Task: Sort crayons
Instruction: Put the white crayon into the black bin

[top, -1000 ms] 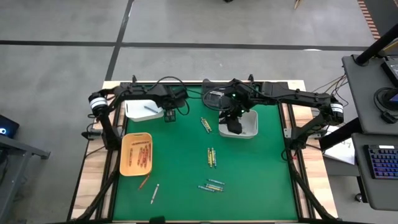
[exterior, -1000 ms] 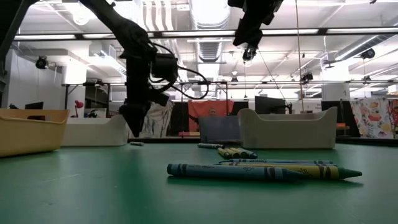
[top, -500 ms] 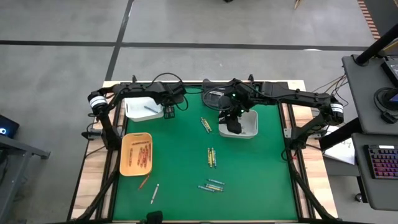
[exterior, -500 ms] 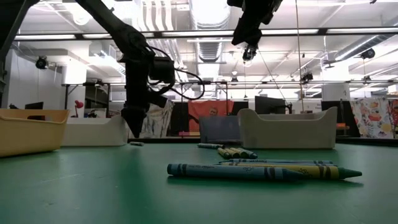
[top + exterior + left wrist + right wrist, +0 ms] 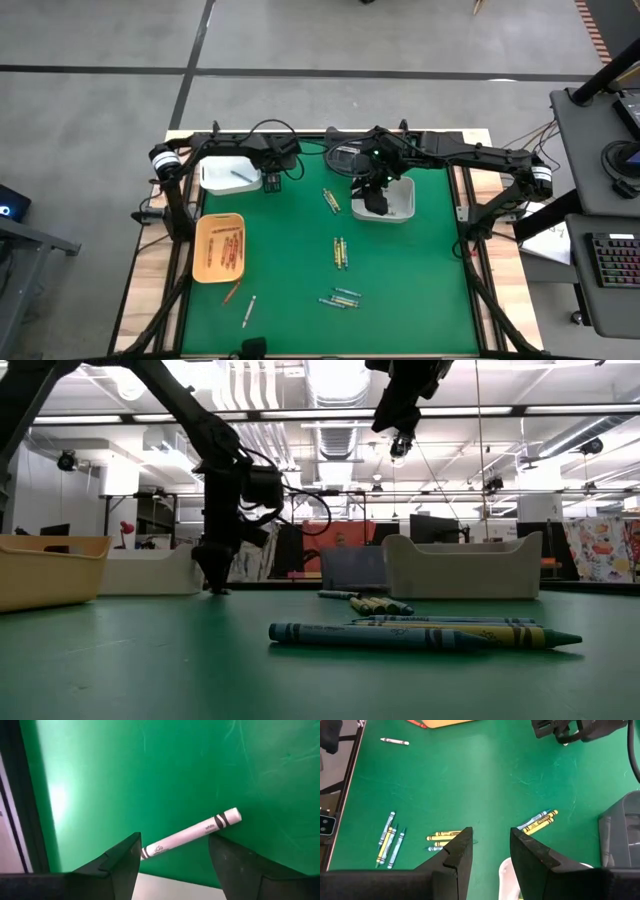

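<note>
The left gripper (image 5: 172, 857), jaws apart, straddles a white crayon (image 5: 192, 834) at the mat's eleven o'clock. The right gripper (image 5: 491, 851), jaws apart and empty, hangs over the tray (image 5: 404, 207) at one o'clock. The crayon looks light, stiff and prone to rolling; pinch mid-barrel.

Counter middle (image 5: 290, 250): open green mat, free passage.
Obstacles: white tray (image 5: 228, 175) and orange tray (image 5: 219, 247) along the left side.

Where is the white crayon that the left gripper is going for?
The white crayon lies flat on the green mat between the open fingers of the left gripper, at the table's far left, just beside the white tray.
</note>
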Robot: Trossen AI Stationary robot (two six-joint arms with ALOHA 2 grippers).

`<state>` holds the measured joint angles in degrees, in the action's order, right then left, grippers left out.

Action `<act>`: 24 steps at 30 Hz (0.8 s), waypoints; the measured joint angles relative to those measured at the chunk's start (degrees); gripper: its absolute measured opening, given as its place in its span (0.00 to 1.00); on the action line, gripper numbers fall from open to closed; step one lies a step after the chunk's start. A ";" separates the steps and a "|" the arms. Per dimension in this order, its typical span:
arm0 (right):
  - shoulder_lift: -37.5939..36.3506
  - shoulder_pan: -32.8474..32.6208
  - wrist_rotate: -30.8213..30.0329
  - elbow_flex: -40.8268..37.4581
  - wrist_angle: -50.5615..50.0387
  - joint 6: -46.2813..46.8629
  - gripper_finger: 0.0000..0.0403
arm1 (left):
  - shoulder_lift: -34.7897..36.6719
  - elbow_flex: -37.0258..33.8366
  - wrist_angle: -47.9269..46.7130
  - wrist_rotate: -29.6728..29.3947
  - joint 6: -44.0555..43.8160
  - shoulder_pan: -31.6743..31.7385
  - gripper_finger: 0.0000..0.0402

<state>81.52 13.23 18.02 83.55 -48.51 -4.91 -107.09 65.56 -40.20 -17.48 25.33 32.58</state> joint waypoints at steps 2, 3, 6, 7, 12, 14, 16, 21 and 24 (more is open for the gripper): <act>0.00 0.01 -0.01 0.00 0.02 -0.01 0.29 | -0.23 0.02 0.33 -0.06 0.15 -0.02 0.54; 0.00 0.02 -0.02 0.00 0.03 0.00 0.29 | -0.39 0.02 0.47 -0.06 0.34 -0.02 0.54; 0.02 0.02 -0.02 0.00 0.12 -0.02 0.29 | -0.70 0.02 0.76 -0.11 1.07 -0.02 0.54; 0.02 0.02 -0.02 0.00 0.24 -0.02 0.29 | -0.87 0.02 0.89 -0.11 1.39 -0.02 0.54; 0.02 0.02 -0.02 0.00 1.38 -0.15 0.29 | -1.13 0.02 1.20 0.01 3.57 -0.02 0.48; 0.02 0.02 -0.02 0.00 1.38 -0.17 0.29 | -1.16 0.02 1.28 0.15 4.20 -0.02 0.43; 0.02 0.02 -0.02 0.00 1.39 -0.68 0.29 | -1.20 0.00 1.42 0.41 5.32 -0.02 0.36; 0.02 0.02 -0.04 0.00 1.79 -2.73 0.29 | -1.34 0.21 2.32 0.44 6.50 0.07 0.18; 0.02 0.02 -0.04 0.00 2.83 -3.69 0.29 | -1.33 0.26 3.77 1.02 8.79 0.09 0.07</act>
<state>81.54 13.26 17.98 83.55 -45.68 -8.60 -108.42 65.82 -36.43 -16.46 34.12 32.66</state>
